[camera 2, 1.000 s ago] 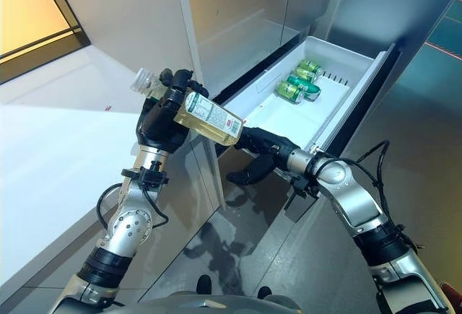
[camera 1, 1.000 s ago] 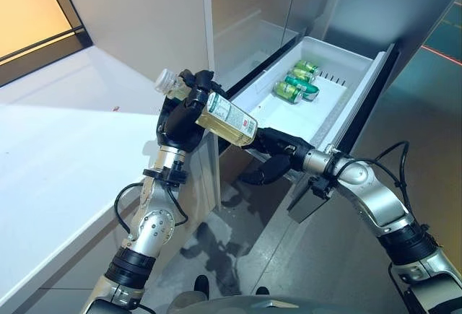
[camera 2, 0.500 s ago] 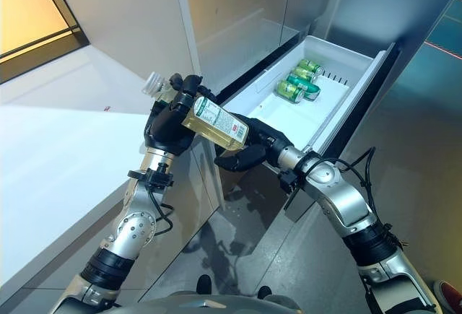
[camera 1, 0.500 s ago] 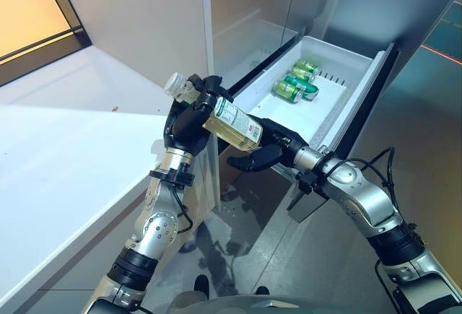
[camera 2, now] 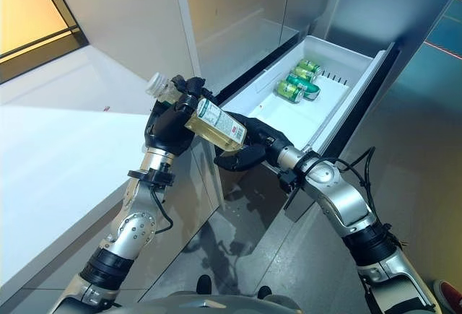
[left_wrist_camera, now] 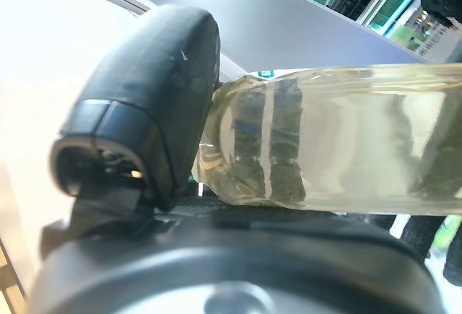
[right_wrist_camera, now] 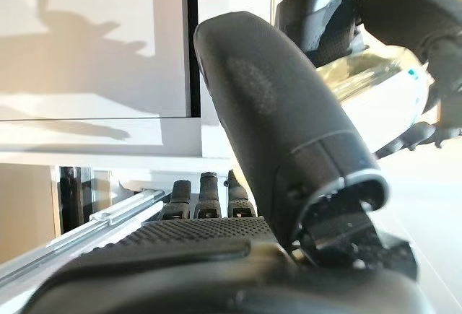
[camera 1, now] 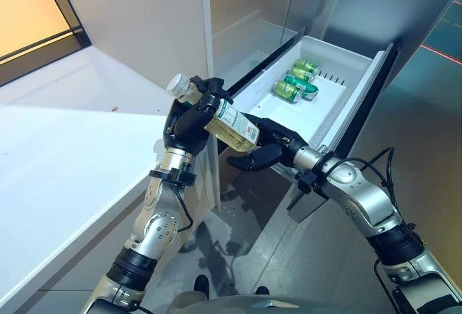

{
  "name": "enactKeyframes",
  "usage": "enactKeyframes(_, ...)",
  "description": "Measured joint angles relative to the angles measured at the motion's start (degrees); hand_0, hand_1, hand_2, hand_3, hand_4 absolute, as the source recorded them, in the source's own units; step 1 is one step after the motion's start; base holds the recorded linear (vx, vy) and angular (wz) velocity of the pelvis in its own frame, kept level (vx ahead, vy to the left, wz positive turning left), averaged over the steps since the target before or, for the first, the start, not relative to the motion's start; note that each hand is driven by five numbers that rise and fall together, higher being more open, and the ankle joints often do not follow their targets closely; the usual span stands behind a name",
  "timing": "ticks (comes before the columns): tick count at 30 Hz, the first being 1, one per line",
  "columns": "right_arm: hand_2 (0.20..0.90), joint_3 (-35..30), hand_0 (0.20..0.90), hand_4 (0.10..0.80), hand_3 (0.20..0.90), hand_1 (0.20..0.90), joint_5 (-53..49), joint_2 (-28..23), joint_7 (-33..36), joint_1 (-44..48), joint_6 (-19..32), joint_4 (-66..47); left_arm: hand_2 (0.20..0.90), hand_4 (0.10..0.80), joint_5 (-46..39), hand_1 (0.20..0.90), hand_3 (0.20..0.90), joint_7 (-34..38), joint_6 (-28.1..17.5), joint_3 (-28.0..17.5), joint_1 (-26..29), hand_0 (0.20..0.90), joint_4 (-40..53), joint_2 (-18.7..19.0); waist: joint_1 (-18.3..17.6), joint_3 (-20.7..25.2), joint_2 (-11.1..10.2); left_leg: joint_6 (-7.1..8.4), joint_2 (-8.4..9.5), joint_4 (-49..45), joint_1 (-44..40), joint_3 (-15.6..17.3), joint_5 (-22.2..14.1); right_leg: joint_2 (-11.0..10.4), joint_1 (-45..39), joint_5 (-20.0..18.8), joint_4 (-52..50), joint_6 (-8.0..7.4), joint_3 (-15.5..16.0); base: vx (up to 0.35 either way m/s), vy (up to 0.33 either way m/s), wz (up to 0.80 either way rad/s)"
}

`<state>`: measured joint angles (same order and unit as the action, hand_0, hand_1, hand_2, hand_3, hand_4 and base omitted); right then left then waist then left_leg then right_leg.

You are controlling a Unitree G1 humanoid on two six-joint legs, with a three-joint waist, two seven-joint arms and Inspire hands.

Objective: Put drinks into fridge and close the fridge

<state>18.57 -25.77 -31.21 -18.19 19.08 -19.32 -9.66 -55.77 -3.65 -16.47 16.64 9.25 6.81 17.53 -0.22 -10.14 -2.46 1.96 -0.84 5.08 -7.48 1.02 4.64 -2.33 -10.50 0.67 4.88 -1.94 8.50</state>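
My left hand is shut on a clear bottle of yellowish drink with a white cap and a green-and-white label. It holds the bottle tilted in the air beside the front corner of the open white fridge drawer. The left wrist view shows the bottle lying across the palm under the thumb. My right hand is open, its fingers just below the bottle's base end, near the drawer's front left corner. Its thumb shows in the right wrist view with the bottle beyond. Green cans lie at the drawer's back.
A white counter runs along the left. The fridge's grey upper doors stand above the drawer. The drawer's dark front panel juts out over the grey floor on the right.
My right hand has come up and to the left, to just under the bottle's base. My left hand has moved the bottle slightly right toward the drawer.
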Motion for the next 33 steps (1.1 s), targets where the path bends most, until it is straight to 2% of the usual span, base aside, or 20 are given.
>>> enactKeyframes(6,0.9,0.0,0.9,0.8,0.9,0.9,0.3,-2.2,-2.1,0.2,-0.4,0.0,0.3,0.1,2.0,0.3,0.2,1.6,0.0,-0.1,0.1,0.3,-3.4,0.7,-0.1,0.0,0.0,0.0,-0.02,0.0,0.0,0.1,0.0,0.0,0.0,0.0,0.0,0.0,0.0,0.0,0.0,0.0)
enactKeyframes(21,0.9,0.6,0.9,0.8,0.9,0.9,1.4,-2.4,-6.1,6.1,-4.3,0.5,0.3,0.1,4.5,0.3,0.2,2.2,0.2,0.0,0.1,0.3,-8.5,1.3,-0.2,0.0,0.0,0.0,-0.06,0.0,-0.1,0.3,0.0,0.0,0.0,-0.1,0.0,0.02,-0.1,0.0,0.0,0.0)
enactKeyframes(27,0.9,1.3,0.9,0.8,0.9,0.9,-3.2,-1.7,-6.0,6.3,-9.7,1.8,0.3,0.1,3.5,0.3,0.2,0.3,0.6,0.7,0.1,0.3,-9.3,1.3,0.0,0.0,0.0,0.0,-0.05,0.0,-0.2,0.3,0.0,0.0,0.0,-0.1,-0.1,0.02,-0.1,0.0,0.0,0.0)
enactKeyframes(33,0.9,3.9,0.9,0.8,0.9,0.9,-3.4,-1.2,-6.8,6.4,-14.6,5.4,0.3,0.1,4.1,0.3,0.2,-1.6,1.4,5.1,0.1,0.3,-9.9,4.8,0.0,0.0,-0.1,0.0,-0.01,0.0,-0.3,0.2,0.0,0.0,-0.2,-0.1,-0.1,0.02,-0.1,0.005,0.002,0.0)
